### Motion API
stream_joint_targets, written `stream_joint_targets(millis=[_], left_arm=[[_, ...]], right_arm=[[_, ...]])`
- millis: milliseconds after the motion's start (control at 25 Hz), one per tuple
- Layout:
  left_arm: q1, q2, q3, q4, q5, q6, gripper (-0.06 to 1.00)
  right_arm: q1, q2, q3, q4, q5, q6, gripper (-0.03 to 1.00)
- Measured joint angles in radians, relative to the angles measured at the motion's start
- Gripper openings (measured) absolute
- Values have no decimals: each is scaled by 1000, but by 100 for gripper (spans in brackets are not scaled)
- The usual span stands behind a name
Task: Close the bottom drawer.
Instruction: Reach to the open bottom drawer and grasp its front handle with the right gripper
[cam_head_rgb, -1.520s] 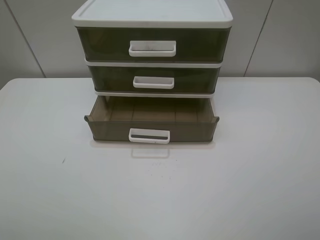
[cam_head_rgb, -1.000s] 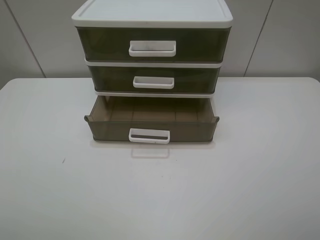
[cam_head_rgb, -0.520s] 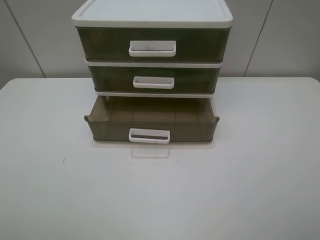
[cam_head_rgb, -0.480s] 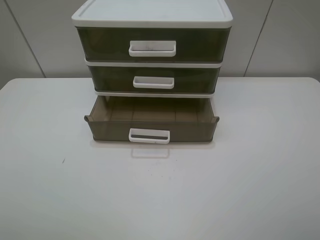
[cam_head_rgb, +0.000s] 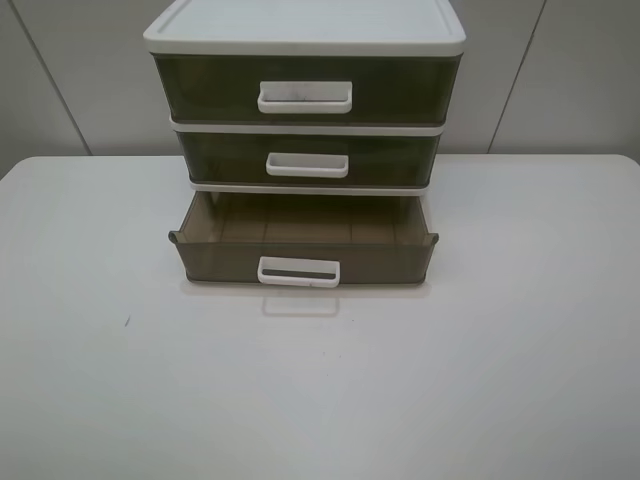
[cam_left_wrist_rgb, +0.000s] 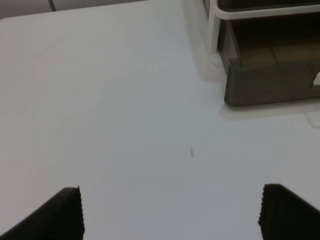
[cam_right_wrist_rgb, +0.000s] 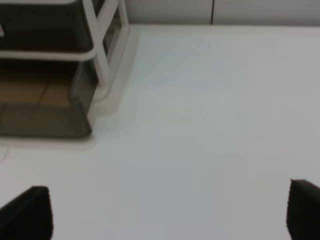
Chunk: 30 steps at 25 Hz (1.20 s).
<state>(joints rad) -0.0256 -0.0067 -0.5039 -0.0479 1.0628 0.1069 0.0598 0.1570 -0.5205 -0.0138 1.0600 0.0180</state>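
The bottom drawer (cam_head_rgb: 300, 255) is smoky brown, pulled out of the white-framed unit (cam_head_rgb: 305, 35) at the back middle of the table, and looks empty. Its white handle (cam_head_rgb: 298, 272) faces the front. One front corner of the drawer shows in the left wrist view (cam_left_wrist_rgb: 270, 85) and the other in the right wrist view (cam_right_wrist_rgb: 45, 117). My left gripper (cam_left_wrist_rgb: 170, 212) is open above bare table, short of the drawer. My right gripper (cam_right_wrist_rgb: 167, 212) is open above bare table too. Neither gripper shows in the exterior high view.
The middle drawer (cam_head_rgb: 308, 160) and top drawer (cam_head_rgb: 305, 92) are pushed in. The white table (cam_head_rgb: 320, 380) has a small dark speck (cam_head_rgb: 126, 321) at the left, also in the left wrist view (cam_left_wrist_rgb: 191, 152). A grey panelled wall stands behind.
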Motion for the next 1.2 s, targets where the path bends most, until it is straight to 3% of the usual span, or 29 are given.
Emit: stream_joint_targets(millis=[280, 480, 840, 1200], left_arm=[[3, 0, 0, 0, 0, 0, 72], [3, 0, 0, 0, 0, 0, 72], [3, 0, 0, 0, 0, 0, 72], [3, 0, 0, 0, 0, 0, 72]], right_arm=[[73, 421, -3, 130, -51, 1, 82], [76, 613, -60, 146, -105, 1, 82], [81, 826, -149, 160, -327, 1, 82], [293, 1081, -150, 348, -564, 3, 82]])
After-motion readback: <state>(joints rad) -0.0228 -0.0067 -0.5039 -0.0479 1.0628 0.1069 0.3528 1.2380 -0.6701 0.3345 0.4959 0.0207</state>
